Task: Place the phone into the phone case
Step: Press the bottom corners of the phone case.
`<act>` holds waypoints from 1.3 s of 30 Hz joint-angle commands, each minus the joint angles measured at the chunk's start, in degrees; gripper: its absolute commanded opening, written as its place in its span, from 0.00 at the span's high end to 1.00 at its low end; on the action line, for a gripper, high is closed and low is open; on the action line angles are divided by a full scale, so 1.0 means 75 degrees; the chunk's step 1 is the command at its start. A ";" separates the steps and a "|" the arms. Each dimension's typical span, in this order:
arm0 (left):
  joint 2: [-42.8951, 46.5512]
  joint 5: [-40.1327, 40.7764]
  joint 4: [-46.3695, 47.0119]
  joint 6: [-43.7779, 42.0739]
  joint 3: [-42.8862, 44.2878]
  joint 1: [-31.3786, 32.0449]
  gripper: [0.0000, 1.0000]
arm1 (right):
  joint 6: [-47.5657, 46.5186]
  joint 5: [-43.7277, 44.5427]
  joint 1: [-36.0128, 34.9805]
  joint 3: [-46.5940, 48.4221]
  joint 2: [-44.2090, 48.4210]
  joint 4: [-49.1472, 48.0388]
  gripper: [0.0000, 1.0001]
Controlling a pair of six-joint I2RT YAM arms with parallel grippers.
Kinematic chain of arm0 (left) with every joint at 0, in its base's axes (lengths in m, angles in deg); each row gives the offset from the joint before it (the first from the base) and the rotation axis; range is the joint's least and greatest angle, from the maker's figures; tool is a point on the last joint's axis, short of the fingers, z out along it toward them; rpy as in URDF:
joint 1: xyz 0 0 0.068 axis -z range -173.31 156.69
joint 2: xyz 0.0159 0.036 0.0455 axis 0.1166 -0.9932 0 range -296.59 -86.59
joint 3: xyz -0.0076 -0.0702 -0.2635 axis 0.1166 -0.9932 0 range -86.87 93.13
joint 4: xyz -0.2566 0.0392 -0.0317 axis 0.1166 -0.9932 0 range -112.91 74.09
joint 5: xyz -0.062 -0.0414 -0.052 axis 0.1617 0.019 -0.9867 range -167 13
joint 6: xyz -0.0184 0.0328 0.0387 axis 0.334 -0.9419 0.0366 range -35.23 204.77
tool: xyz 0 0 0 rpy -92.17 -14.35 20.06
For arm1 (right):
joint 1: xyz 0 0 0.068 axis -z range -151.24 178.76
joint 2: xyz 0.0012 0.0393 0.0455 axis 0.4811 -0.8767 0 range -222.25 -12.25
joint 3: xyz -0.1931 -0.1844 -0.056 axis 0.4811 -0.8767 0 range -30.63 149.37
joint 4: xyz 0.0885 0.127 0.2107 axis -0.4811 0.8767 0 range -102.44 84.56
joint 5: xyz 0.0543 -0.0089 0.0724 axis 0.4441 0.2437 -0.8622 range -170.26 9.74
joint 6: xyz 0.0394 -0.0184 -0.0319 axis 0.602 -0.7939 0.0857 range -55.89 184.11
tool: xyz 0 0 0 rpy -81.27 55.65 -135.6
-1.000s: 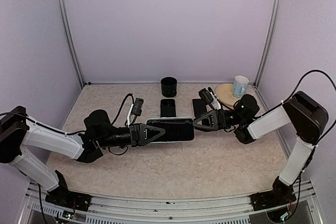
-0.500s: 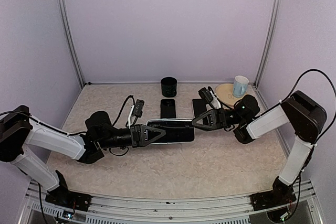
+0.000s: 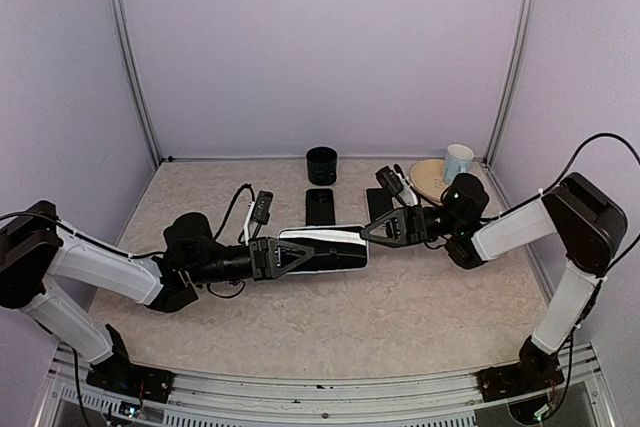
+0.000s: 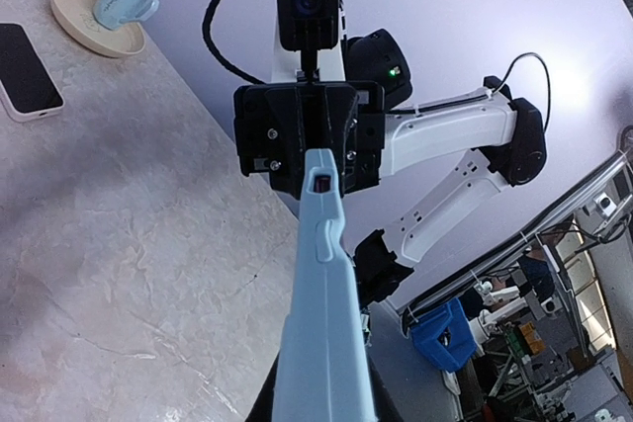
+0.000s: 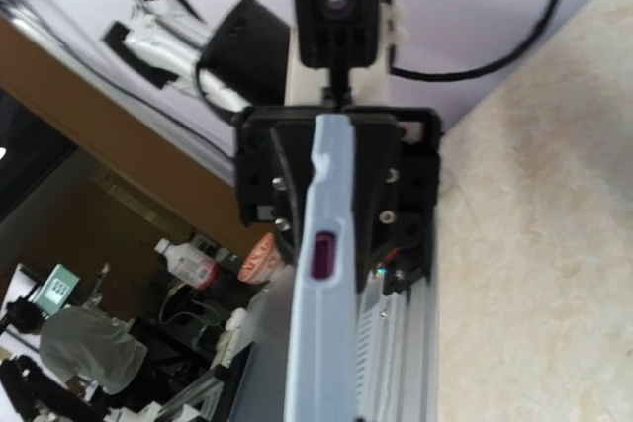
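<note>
A light blue phone case (image 3: 322,248) with a dark phone face showing in it hangs above the table, held end to end between both grippers and tilted on its long edge. My left gripper (image 3: 283,256) is shut on its left end. My right gripper (image 3: 383,231) is shut on its right end. In the left wrist view the case edge (image 4: 322,313) runs up from my left gripper (image 4: 322,387) to the right gripper (image 4: 307,135). In the right wrist view the case edge (image 5: 322,323) runs up from my right gripper (image 5: 326,387) to the left gripper (image 5: 336,170).
Two dark phones (image 3: 320,204) (image 3: 379,204) lie flat on the table behind the held case. A black cup (image 3: 322,164) stands at the back. A mug (image 3: 459,162) sits on a round plate (image 3: 426,177) at the back right; a black cable (image 3: 240,197) lies at the left.
The held case has kept nearly the same tilt. My right gripper has shifted slightly left.
</note>
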 commanded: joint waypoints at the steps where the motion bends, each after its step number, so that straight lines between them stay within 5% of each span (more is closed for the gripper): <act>1: 0.0027 0.0328 0.0487 0.0000 0.0034 -0.0080 0.98 | -0.2182 0.0400 -0.0106 0.0475 0.0687 0.3173 0.96; 5: 0.0024 0.0412 0.0361 0.0000 0.0037 -0.0116 0.98 | -0.4565 0.1376 -0.0261 0.1103 0.1212 0.6275 0.97; 14: -0.0032 0.0457 0.0342 0.0014 0.0034 -0.0129 1.00 | -0.5516 0.2413 -0.0400 0.1516 0.1729 0.7850 0.98; 27: 0.0284 0.0571 0.0744 0.0031 -0.0294 -0.0222 1.00 | -0.5181 0.1589 -0.0277 0.1309 0.2129 0.7476 0.50; 39: 0.0703 0.0604 0.1158 0.0037 -0.0546 -0.0293 1.00 | -0.5117 0.1507 -0.0197 0.0810 0.2113 0.7295 0.41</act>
